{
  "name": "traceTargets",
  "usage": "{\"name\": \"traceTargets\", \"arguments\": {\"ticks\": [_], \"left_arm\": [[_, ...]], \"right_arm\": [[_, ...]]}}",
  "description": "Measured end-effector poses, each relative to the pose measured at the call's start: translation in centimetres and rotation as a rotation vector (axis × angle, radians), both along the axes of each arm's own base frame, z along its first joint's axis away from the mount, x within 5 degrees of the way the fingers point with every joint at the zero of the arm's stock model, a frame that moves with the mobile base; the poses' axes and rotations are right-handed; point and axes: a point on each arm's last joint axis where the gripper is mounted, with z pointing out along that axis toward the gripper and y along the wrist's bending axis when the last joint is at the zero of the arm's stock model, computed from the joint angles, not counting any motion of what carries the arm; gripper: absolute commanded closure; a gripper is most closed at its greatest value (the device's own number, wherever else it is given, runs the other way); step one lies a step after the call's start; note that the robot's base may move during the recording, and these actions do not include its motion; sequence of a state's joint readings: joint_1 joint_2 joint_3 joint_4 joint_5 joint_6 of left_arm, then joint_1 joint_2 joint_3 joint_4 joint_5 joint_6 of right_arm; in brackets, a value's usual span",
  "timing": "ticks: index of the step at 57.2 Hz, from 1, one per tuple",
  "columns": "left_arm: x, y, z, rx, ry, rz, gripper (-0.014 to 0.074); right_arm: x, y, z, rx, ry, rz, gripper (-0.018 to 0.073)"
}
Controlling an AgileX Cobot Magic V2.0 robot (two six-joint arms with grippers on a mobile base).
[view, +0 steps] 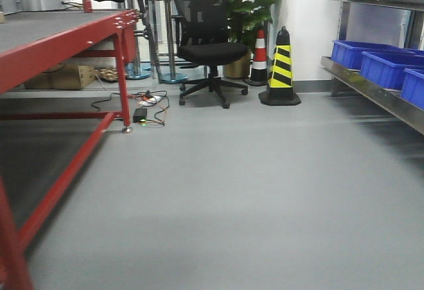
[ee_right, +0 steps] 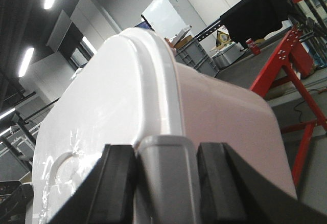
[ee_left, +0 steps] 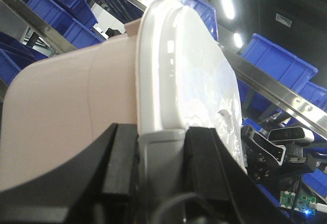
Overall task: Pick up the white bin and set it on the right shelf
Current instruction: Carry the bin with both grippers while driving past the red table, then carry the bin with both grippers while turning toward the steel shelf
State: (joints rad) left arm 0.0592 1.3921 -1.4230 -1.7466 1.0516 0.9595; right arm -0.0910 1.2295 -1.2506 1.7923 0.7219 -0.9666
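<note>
White bin (ee_left: 71, 116) in end effector (ee_left: 161, 155) (crates (ee_left: 278, 60) behind)

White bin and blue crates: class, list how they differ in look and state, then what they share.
Colour: the white bin is pale pinkish-white; the blue crates are bright blue. Top: the bin has a translucent lid; the crates are open. Support: the bin is clamped between the left gripper and right gripper; the crates sit on steel shelves. Both are plastic containers.
</note>
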Motion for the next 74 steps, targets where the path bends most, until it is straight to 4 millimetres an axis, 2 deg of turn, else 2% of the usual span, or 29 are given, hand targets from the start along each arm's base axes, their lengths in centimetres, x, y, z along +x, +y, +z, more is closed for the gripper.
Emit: {"name": "traceTargets", "arguments": {"ticks": [74], "left_arm": [[0.00, 0.00, 0.00, 0.000, 0.000, 0.000, 0.0724]], "right_arm": [[0.09, 0.02, -0.06, 0.001, 0.003, -0.001, 0.0500]]}}
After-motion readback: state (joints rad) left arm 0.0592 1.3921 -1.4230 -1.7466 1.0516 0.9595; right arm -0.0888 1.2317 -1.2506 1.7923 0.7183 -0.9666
